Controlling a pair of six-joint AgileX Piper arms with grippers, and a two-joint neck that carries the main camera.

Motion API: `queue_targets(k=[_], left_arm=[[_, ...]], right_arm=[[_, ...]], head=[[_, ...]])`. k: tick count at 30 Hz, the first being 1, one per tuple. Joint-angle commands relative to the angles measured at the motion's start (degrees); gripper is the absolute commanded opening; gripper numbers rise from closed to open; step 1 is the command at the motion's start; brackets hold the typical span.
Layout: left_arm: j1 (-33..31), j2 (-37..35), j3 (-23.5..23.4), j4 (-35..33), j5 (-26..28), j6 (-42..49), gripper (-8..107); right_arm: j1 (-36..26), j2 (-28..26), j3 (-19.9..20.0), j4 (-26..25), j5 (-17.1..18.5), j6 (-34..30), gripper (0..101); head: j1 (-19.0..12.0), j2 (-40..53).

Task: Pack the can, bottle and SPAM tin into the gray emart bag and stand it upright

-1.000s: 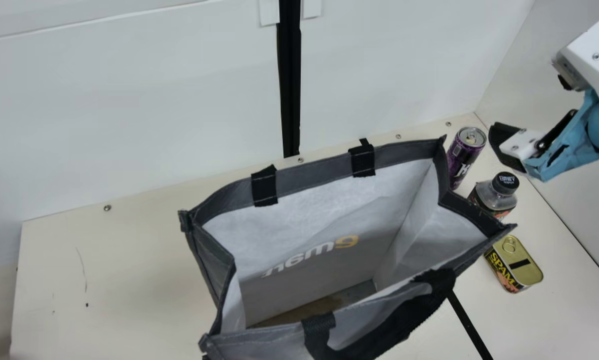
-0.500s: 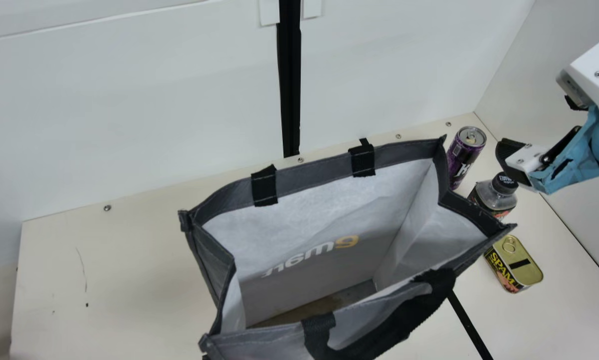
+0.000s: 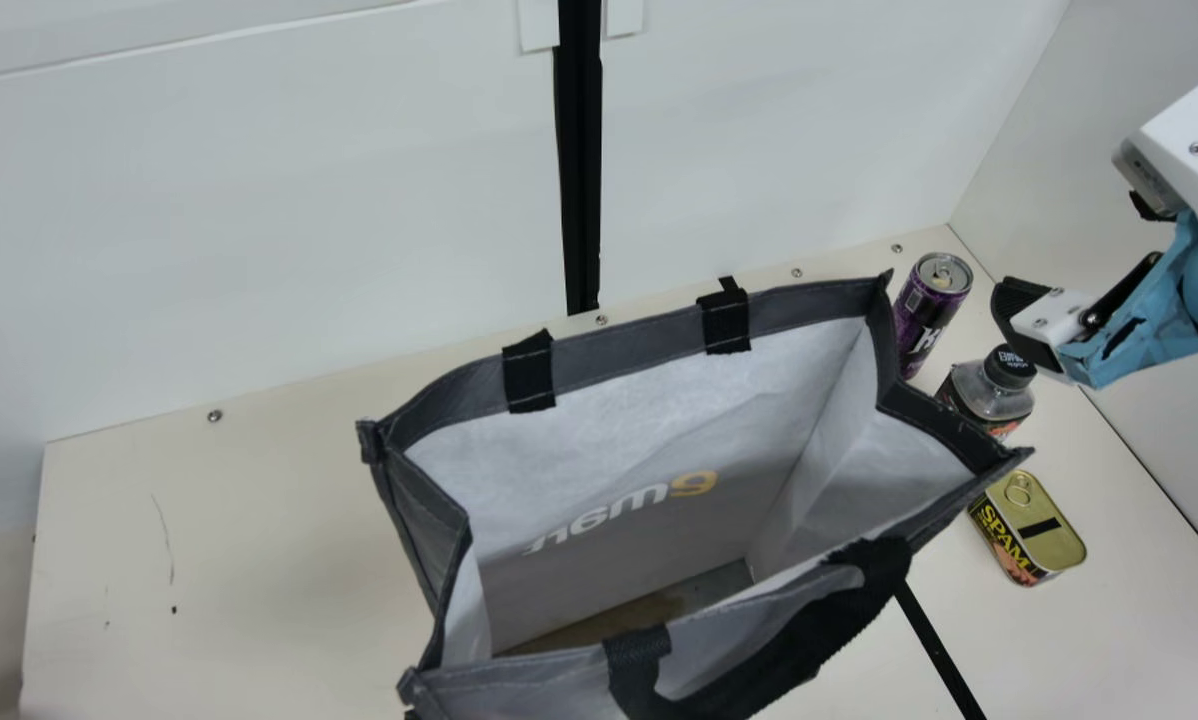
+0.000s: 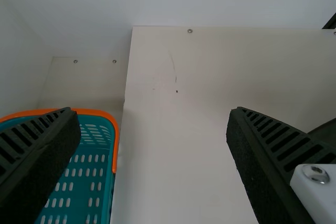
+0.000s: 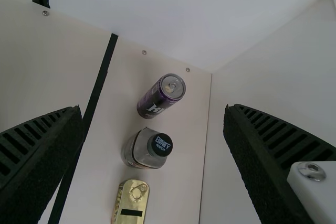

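The gray bag (image 3: 619, 500) stands upright, its mouth wide open, at the middle of the main view. Just beyond its right side stand the purple can (image 3: 927, 312) and the bottle (image 3: 989, 392), with the SPAM tin (image 3: 1029, 528) nearer. My right gripper (image 3: 1029, 325) is held above the bottle. In the right wrist view, the right gripper (image 5: 152, 153) is open; the can (image 5: 160, 96), bottle (image 5: 147, 149) and SPAM tin (image 5: 130, 203) show between its fingers. My left gripper (image 4: 152, 156) is open over bare table in the left wrist view.
A teal basket with an orange rim (image 4: 116, 140) stands beside the table's edge in the left wrist view. White walls (image 3: 259, 200) rise behind and at the right of the table (image 3: 229, 580). A black handle (image 3: 799, 650) hangs along the bag's near side.
My right gripper has shifted slightly right and down in the main view, then held still over the bottle. The bag, can, bottle and tin have stayed in place.
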Motion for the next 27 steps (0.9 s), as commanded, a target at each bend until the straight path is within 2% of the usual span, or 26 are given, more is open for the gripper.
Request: queue_targets(k=[1, 17, 27], left_arm=[[0.0, 0.0, 0.0, 0.0, 0.0, 0.0, 90], [-0.46, 0.3, -0.04, 0.04, -0.38, 0.13, 90], [-5.24, 3.3, -1.06, 1.12, -3.67, -0.59, 90]], right_arm=[[0.0, 0.0, 0.0, 0.0, 0.0, 0.0, 95], [0.0, 0.0, 0.0, 0.0, 0.0, 0.0, 95], [0.0, 0.0, 0.0, 0.0, 0.0, 0.0, 95]], head=[[-1.3, -0.05], [-1.3, -0.05], [-1.3, -0.05]])
